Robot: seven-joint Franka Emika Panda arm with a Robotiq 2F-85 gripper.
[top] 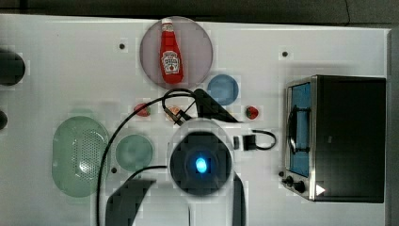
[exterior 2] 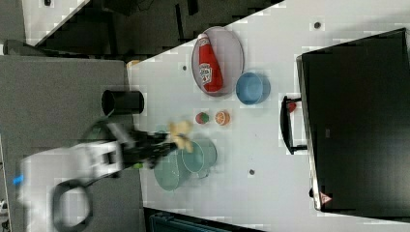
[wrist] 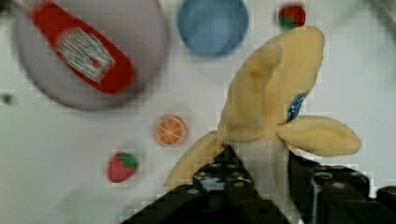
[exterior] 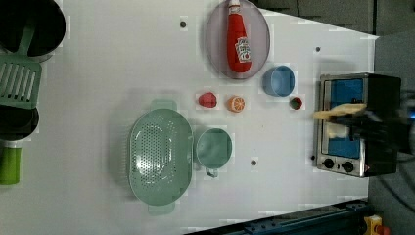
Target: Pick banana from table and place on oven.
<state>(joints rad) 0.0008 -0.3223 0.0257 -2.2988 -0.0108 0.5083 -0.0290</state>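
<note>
A pale yellow plush banana with its peel flaps spread sits between my gripper's black fingers, which are shut on its lower end. It hangs well above the white table. In the left view the banana appears in front of the oven's blue glass door, with my gripper beside it. From the right view the banana and gripper float over the green cup. The oven stands at the top view's right, its black top bare. My arm hides the banana in the top view.
A ketchup bottle lies on a grey plate. A blue bowl, two strawberries and an orange slice sit mid-table. A green colander and green cup are at the top view's left.
</note>
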